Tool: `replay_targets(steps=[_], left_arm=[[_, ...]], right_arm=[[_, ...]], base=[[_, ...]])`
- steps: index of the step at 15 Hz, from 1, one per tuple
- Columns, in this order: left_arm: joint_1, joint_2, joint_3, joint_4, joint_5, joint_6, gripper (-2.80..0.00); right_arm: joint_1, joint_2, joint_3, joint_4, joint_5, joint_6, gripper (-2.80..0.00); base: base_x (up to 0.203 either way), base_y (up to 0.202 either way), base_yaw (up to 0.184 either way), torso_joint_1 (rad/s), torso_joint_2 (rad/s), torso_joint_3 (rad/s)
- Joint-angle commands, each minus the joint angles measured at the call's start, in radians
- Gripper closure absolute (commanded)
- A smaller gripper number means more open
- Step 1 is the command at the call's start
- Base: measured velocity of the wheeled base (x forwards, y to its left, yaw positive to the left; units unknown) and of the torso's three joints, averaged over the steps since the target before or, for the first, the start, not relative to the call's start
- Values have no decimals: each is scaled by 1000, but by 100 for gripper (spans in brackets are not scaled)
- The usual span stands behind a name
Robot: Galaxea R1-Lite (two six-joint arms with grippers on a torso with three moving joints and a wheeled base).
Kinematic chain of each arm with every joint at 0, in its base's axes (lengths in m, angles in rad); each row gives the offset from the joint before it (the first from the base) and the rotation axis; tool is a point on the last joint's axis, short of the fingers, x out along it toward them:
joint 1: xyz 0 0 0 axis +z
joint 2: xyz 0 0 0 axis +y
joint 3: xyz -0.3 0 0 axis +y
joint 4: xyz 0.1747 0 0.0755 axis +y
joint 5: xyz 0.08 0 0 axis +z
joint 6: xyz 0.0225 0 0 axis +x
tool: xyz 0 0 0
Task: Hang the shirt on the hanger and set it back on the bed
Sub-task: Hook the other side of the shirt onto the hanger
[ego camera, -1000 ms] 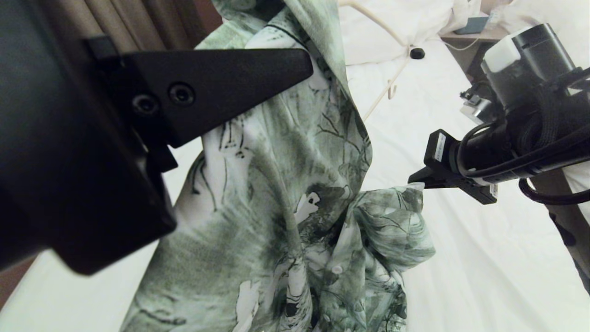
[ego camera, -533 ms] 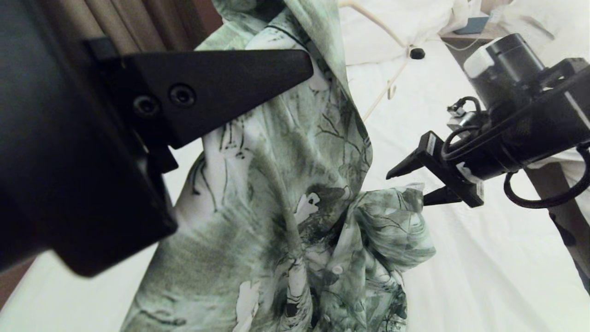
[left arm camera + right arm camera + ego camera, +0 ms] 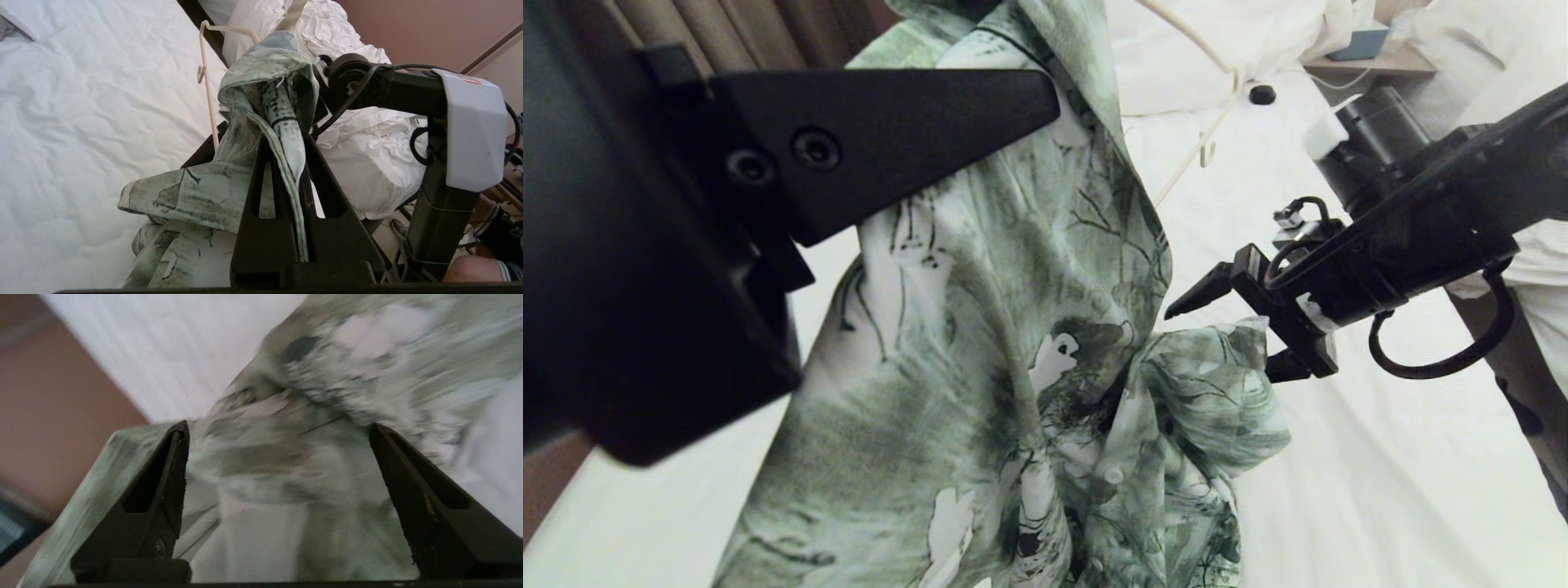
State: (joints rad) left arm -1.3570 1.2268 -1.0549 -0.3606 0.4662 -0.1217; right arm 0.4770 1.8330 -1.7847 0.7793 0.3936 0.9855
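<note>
So the left hand (image 3: 286, 163) is way up close to the head camera, its black fingers pressed together on a fold of the green and white floral button-up shirt (image 3: 980, 343) (the collar end, looks like), and the rest of the fabric hangs down onto the white-sheeted bed (image 3: 1380, 490). The right hand (image 3: 1225, 335) sits just beside the bunched lower part of the shirt, fingers spread wide with nothing between them, fabric right in front. The thin cream wire hanger (image 3: 1209, 122) is held up off the bed along with the shirt, partly hidden behind the raised shirt, with a small black knob (image 3: 1263, 95) next to it.
</note>
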Motion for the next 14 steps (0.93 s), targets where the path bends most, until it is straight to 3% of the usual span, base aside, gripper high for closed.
replay_targets(steps=[1,10,14], left_arm=[[1,3,1,-3,3,-1,0],[1,-16,-9,-1,17,0,0],[7,-15,-11,-1,17,0,0]], right_arm=[[6,17,-9,2,33,5,-280],[62,62,-59,-55,67,35,-280],[66,-9,-32,-52,67,37,-280]], base=[[0,0,0,0,0,0],[0,0,0,0,0,0],[0,0,0,0,0,0]])
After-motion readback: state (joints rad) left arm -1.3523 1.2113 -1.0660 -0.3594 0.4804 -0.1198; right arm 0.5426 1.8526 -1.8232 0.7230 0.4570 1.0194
